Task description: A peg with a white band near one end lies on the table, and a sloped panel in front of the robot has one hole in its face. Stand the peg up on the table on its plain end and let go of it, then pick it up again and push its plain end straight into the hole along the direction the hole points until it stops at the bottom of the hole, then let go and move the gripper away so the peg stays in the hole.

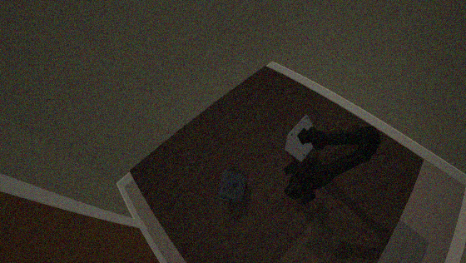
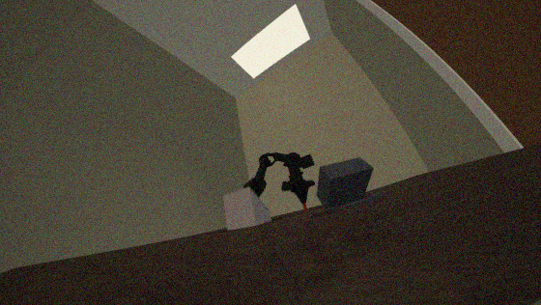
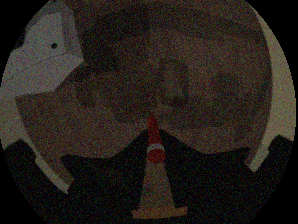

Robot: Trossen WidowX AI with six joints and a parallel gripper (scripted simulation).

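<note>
The pincer (image 2: 304, 202) (image 3: 153, 132) is clamping the red peg (image 2: 304, 207) (image 3: 154, 136), which is standing near-upright at the worktop (image 2: 270, 261), white band toward the wrist. The second pick-up is apparently under way; the next move is calling for a straight lift, then alignment with the hole (image 3: 54, 46) in the pale sloped panel (image 1: 296, 146) (image 2: 239, 209) (image 3: 37, 42).

You're in a bare, dim room: plain walls (image 2: 121, 145), bright ceiling panel (image 2: 272, 41) above the tool (image 2: 303, 195); room type unclear.

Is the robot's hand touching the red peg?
Touching. The wrist view shows the hand closed on the red peg, with both fingers meeting its sides.
</note>
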